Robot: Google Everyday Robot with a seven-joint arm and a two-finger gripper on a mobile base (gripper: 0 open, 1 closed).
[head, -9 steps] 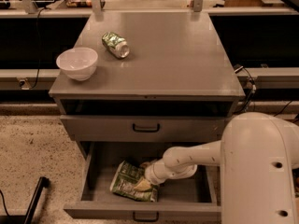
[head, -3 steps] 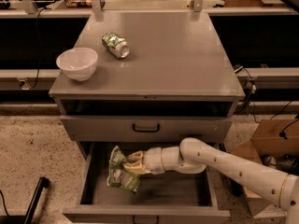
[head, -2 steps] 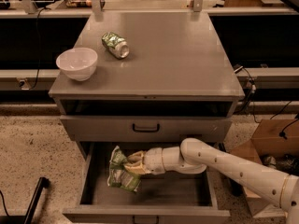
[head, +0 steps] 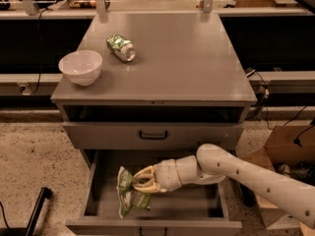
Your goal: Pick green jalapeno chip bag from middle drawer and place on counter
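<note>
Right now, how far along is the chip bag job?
Done: the middle drawer is open and the gripper, above it, has its jaws shut on the green jalapeno chip bag. In hand: the bag is held upright, not yet over the counter. Left: lift it higher and set it on the counter.

The counter [head: 187, 58] is smooth grey metal, matt with a faint sheen. The white bowl [head: 80, 66] at its front left corner looks glossy and glazed. The drink can [head: 121, 47] near the left edge is shiny metal. The middle drawer [head: 91, 186] below the front edge is the same dull grey metal. Above it, the gripper [head: 142, 181], smooth pale plastic, pinches the crinkled, glossy foil green jalapeno chip bag [head: 129, 196]. The arm [head: 246, 173] has a matt white plastic shell.
</note>
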